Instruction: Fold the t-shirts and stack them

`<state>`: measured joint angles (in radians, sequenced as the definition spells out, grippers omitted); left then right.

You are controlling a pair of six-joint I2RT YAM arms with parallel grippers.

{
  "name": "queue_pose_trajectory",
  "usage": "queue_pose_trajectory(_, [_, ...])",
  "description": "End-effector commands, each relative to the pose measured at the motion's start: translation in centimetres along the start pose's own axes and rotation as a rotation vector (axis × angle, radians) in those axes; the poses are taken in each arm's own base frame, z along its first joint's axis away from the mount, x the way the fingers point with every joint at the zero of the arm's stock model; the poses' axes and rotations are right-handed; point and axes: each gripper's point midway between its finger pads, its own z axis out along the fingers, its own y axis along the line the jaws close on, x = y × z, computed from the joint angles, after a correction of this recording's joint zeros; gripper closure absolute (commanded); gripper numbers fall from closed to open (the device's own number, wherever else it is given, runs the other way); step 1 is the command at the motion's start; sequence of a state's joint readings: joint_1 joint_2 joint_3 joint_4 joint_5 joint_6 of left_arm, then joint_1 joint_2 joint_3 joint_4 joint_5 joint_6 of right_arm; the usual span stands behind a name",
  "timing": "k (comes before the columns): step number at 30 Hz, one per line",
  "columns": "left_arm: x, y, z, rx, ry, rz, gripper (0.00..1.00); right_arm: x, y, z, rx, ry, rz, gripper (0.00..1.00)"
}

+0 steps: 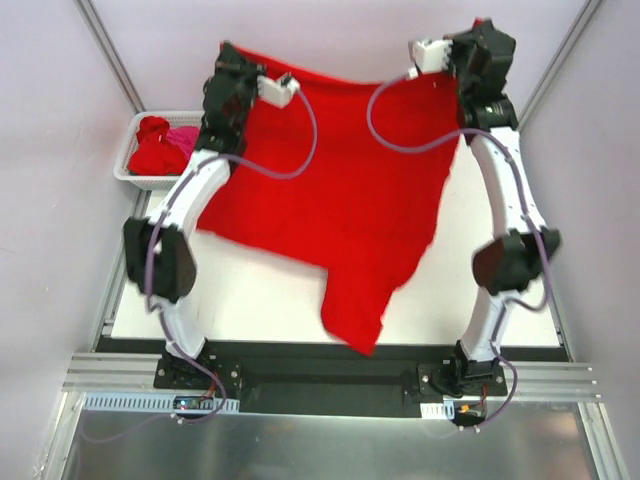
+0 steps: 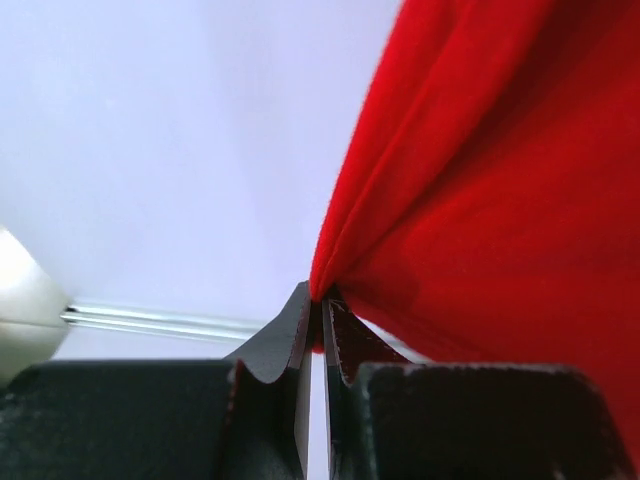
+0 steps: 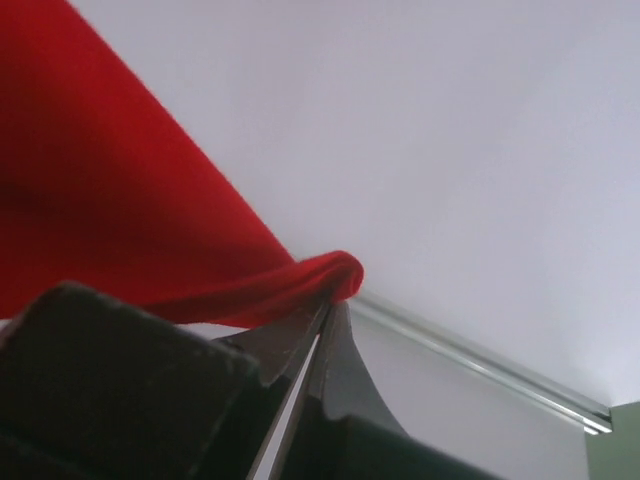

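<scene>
Both grippers are clamped on one big red t-shirt (image 1: pixel 340 190), each pinching a far corner of it. The left gripper (image 2: pixel 318 300) has its jaws pressed together with a thin fold of red cloth caught at the very tips. The right gripper (image 3: pixel 333 300) is closed the same way, with a small rolled bunch of the fabric sticking out past its tips. From above, the cloth spreads wide between the two arms over the far half of the white table (image 1: pixel 250 290). One long tail of it droops toward the near edge, right of the middle. I cannot tell whether that tail touches the surface. Off to the far left sits a white basket (image 1: pixel 135 180), holding a crumpled red shirt (image 1: pixel 150 145) with a magenta-pink shirt (image 1: pixel 183 137) just beside it.
</scene>
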<state>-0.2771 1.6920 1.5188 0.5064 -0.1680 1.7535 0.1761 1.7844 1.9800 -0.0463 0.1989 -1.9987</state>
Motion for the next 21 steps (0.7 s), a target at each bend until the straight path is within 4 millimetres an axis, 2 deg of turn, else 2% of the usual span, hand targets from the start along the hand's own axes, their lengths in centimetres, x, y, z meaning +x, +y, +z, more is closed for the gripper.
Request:
queue_pose_trajectory(1, [3.2, 15.5, 4.7, -0.39, 0.059, -0.046, 1.0, 3.0, -14.1, 0.1, 0.346, 0.075, -0.214, 0.99])
queue_pose_trajectory(2, [3.3, 16.2, 5.6, -0.393, 0.054, -0.045, 1.0, 2.5, -13.4, 1.3, 0.348, 0.046, -0.256, 0.99])
queue_pose_trajectory(3, [2.1, 12.5, 8.8, -0.319, 0.019, -0.006, 1.0, 2.7, -14.2, 0.5, 0.373, 0.043, -0.273, 0.99])
queue_pose_trajectory(4, [2.7, 17.7, 6.8, -0.441, 0.021, 0.009, 1.0, 2.3, -12.5, 1.4, 0.353, 0.027, -0.285, 0.99])
queue_pose_trajectory(5, [2.6, 17.7, 7.0, -0.454, 0.019, 0.03, 1.0, 2.2, -12.2, 1.1, 0.348, 0.013, -0.28, 0.99])
queue_pose_trajectory(6, [2.9, 17.8, 6.7, -0.457, 0.034, 0.028, 1.0, 2.9, -14.2, -1.3, 0.384, 0.03, -0.265, 0.99])
queue_pose_trajectory(7, [3.1, 17.8, 6.3, -0.45, 0.04, 0.009, 1.0, 3.4, -14.6, -2.0, 0.399, 0.054, -0.252, 0.99])
queue_pose_trajectory(8, [3.3, 18.0, 5.6, -0.445, 0.043, -0.01, 1.0, 3.5, -13.7, -2.1, 0.374, 0.054, -0.233, 0.99])
queue_pose_trajectory(9, [3.3, 17.4, 3.9, -0.407, 0.032, -0.032, 1.0, 3.8, -14.0, -2.8, 0.377, 0.063, -0.223, 0.99])
queue_pose_trajectory(10, [3.0, 18.6, 2.1, -0.451, 0.025, -0.052, 1.0, 4.5, -15.9, -5.4, 0.416, 0.084, -0.208, 0.99])
queue_pose_trajectory(11, [2.6, 18.7, 0.8, -0.448, 0.018, -0.066, 1.0, 4.6, -15.6, -6.0, 0.406, 0.095, -0.193, 0.99])
queue_pose_trajectory(12, [2.6, 18.9, -1.9, -0.432, 0.011, -0.094, 1.0, 4.5, -15.9, -6.9, 0.411, 0.092, -0.166, 0.99])
queue_pose_trajectory(13, [2.5, 19.1, -3.5, -0.429, 0.019, -0.114, 1.0, 5.1, -17.9, -10.0, 0.437, 0.104, -0.149, 0.99])
queue_pose_trajectory(14, [1.2, 19.5, -5.2, -0.427, -0.009, -0.135, 1.0, 5.4, -18.2, -11.2, 0.438, 0.123, -0.132, 0.99])
queue_pose_trajectory(15, [1.2, 20.0, -8.7, -0.426, -0.021, -0.149, 1.0, 4.4, -17.6, -11.9, 0.417, 0.102, -0.123, 0.99])
queue_pose_trajectory(16, [0.9, 20.0, -10.5, -0.417, -0.014, -0.163, 1.0, 5.5, -18.5, -15.2, 0.416, 0.137, -0.11, 0.99])
queue_pose_trajectory(17, [-0.8, 20.0, -12.3, -0.405, -0.055, -0.173, 1.0, 5.3, -18.4, -16.8, 0.414, 0.136, -0.106, 0.99])
queue_pose_trajectory(18, [-0.8, 20.0, -15.6, -0.41, -0.064, -0.166, 1.0, 4.0, -16.3, -16.8, 0.368, 0.105, -0.115, 0.99])
queue_pose_trajectory(19, [-1.0, 20.3, -17.3, -0.418, -0.07, -0.165, 1.0, 4.0, -15.8, -18.0, 0.357, 0.11, -0.109, 0.99])
queue_pose_trajectory(20, [-1.9, 20.6, -19.1, -0.417, -0.08, -0.193, 1.0, 5.0, -17.3, -22.1, 0.409, 0.118, -0.088, 0.99])
queue_pose_trajectory(21, [-0.9, 21.8, -21.7, -0.448, -0.063, -0.179, 1.0, 4.0, -16.5, -22.7, 0.395, 0.085, -0.089, 0.99])
